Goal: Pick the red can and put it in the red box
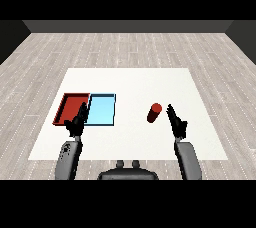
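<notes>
- Two trays lie side by side at the table's (pixel 135 79) left: red tray (pixel 70 106) outermost, blue tray (pixel 102 109) touching its right edge.
- Can (pixel 154 112), red, stands right of centre on the bare table, upright, well apart from both trays.
- Right hand (pixel 176 121) is just right of the can, fingers straight and pointing far; a narrow gap shows between hand and can, holding nothing.
- Left hand (pixel 78 121) is over the near edge of the red tray, close to the seam between the trays, fingers relaxed and extended, holding nothing.
- Both forearms come in from the near corners.
- Can is outside the red tray.
</notes>
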Available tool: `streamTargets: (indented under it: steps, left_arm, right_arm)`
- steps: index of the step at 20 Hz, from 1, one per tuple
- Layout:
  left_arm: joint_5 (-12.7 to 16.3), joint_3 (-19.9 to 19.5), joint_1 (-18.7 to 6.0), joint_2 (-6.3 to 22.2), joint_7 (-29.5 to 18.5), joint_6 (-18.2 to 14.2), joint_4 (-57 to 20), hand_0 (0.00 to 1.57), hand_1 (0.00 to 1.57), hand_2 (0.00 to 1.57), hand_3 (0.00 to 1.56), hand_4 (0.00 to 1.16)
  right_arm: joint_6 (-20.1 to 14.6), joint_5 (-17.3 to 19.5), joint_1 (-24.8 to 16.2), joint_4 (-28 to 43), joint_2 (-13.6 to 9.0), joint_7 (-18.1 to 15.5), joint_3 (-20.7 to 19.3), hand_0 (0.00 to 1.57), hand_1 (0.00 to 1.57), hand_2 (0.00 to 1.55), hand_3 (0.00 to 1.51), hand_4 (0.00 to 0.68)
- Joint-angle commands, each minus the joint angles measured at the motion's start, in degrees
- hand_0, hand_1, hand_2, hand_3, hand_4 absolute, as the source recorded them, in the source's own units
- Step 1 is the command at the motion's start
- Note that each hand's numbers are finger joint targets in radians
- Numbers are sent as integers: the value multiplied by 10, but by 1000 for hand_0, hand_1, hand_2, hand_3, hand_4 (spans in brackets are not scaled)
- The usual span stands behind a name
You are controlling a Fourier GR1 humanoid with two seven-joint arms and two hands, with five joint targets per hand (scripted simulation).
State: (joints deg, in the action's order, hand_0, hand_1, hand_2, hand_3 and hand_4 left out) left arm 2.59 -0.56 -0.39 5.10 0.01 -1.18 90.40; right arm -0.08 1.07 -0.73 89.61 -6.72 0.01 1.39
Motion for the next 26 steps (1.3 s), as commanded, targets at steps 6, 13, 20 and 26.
streamTargets:
  steps: [6, 13, 20, 26]
  left_arm:
    - [-13, 1, -5, 18, -5, 21, -7, 0, 0, 0, 0, 0]
    - [0, 19, 25, -45, -228, 28, 51, 0, 0, 0, 0, 0]
    - [47, -49, -11, 12, -259, 87, -4, 0, 0, 0, 0, 0]
    - [19, -20, 7, -20, -271, 61, 3, 0, 0, 0, 0, 0]
  right_arm:
    - [168, -160, 4, -72, -142, -72, -178, 0, 0, 0, 0, 0]
    - [240, -207, 7, -56, -134, -201, -196, 0, 0, 0, 0, 0]
    - [274, -181, 42, -152, -149, -256, -217, 0, 0, 0, 0, 0]
    - [257, -168, 37, -121, -116, -230, -201, 0, 0, 0, 0, 0]
